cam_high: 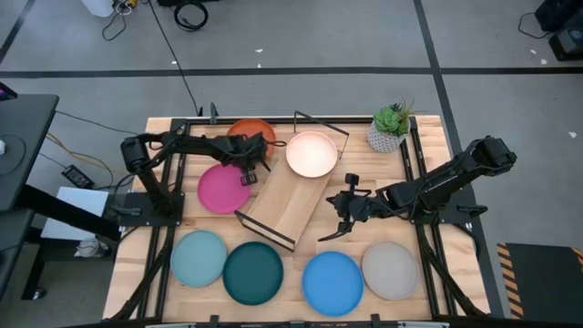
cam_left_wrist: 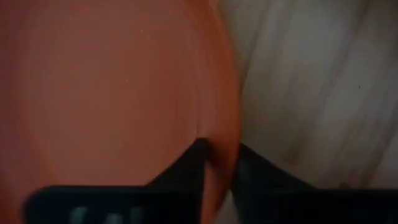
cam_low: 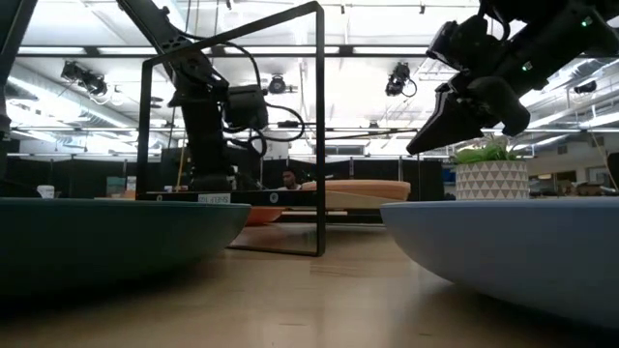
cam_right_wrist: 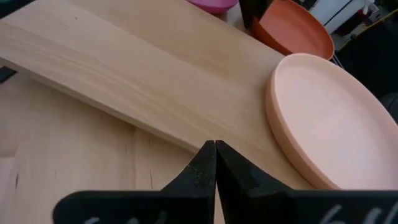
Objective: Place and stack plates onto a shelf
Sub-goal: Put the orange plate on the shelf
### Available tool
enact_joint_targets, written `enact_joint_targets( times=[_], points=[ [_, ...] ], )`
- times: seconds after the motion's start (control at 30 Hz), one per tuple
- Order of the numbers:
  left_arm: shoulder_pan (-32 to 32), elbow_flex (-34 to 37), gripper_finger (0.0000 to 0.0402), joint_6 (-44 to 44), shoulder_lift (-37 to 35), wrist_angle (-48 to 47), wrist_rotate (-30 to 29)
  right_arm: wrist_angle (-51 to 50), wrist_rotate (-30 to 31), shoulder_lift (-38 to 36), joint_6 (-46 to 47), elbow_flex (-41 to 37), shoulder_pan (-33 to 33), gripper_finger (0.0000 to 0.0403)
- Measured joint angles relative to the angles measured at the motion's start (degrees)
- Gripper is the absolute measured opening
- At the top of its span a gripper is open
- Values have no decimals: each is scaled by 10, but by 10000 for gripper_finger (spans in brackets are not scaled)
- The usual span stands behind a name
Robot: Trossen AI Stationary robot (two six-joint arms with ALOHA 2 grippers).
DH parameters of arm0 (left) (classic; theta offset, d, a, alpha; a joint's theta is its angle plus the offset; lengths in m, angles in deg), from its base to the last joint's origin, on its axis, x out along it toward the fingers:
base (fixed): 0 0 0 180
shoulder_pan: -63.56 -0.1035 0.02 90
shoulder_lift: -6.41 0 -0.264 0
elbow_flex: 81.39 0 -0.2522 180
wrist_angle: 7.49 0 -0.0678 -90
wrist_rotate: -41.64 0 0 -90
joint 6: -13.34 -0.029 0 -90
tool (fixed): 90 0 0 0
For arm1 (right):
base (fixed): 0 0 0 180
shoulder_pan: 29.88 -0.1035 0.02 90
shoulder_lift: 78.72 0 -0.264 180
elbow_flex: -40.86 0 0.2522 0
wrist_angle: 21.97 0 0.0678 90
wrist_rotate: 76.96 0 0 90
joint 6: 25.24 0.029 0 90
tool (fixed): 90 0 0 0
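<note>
The orange plate (cam_high: 252,133) lies at the table's far side with my left gripper (cam_high: 258,151) shut on its near rim. A cream plate (cam_high: 311,153) rests flat on the far end of the light-wood shelf (cam_high: 287,202). The magenta plate (cam_high: 221,189) lies left of the shelf. Pale blue (cam_high: 199,258), dark teal (cam_high: 253,271), bright blue (cam_high: 332,281) and grey (cam_high: 390,270) plates line the near edge. No brown plate shows. My right gripper (cam_high: 335,228) hangs shut and empty above the table, right of the shelf (cam_right_wrist: 143,68). My left gripper (cam_left_wrist: 221,146) pinches the orange plate's rim (cam_left_wrist: 219,118), one finger (cam_left_wrist: 189,163) on the inner side and one finger (cam_left_wrist: 258,169) on the outer side. It reaches over from the table's left. Whether the plate is lifted, I cannot tell.
A potted plant (cam_high: 390,128) stands at the far right corner. The shelf lies slantwise on the table, with black wire frames (cam_low: 232,126) at its ends. Bare wood shows between the shelf's near end and the row of plates.
</note>
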Motion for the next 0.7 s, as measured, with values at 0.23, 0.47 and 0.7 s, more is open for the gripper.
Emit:
enact_joint_targets(
  times=[0.23,0.47,0.7],
  points=[
    [16,-70,18,4,-43,-149,2,-1,0,0,16,-6,0,12],
    [96,-147,18,-20,-121,-290,39,0,8,0,7,-6,0,12],
    [221,-91,17,-185,-186,-294,58,15,15,0,-4,-6,2,12]
  ],
)
